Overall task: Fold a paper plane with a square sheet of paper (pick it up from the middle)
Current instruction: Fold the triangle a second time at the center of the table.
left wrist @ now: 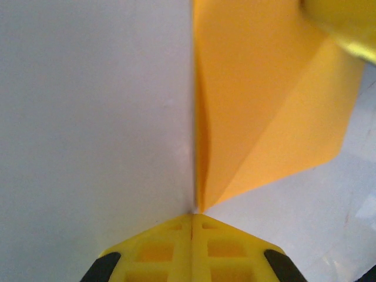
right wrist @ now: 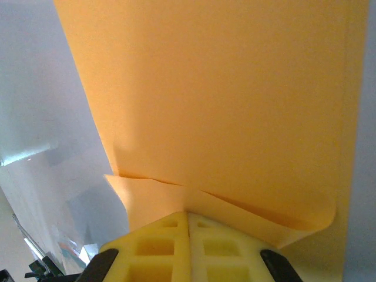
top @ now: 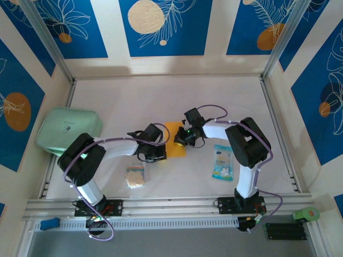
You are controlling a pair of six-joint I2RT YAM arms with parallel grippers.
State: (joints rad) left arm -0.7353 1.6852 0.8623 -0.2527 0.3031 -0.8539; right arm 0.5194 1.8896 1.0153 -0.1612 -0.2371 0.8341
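Note:
The square sheet of paper (top: 176,140) is orange-yellow and partly folded, with a diagonal crease, and sits mid-table between both grippers. My left gripper (top: 163,146) is at its left edge. In the left wrist view its yellow fingertips (left wrist: 192,216) are pressed together, shut on a pointed corner of the paper (left wrist: 258,106). My right gripper (top: 180,140) is on the paper's right side. In the right wrist view its jaws (right wrist: 188,212) are shut on a folded flap of the paper (right wrist: 223,100), which rises in front of them. A right finger (left wrist: 343,23) shows blurred at the top right of the left wrist view.
A pale green case (top: 68,129) lies at the left edge of the table. A beige spongy square (top: 136,175) sits near the left arm. A blue-white packet (top: 222,162) lies by the right arm. A green object (top: 305,215) rests beyond the front rail.

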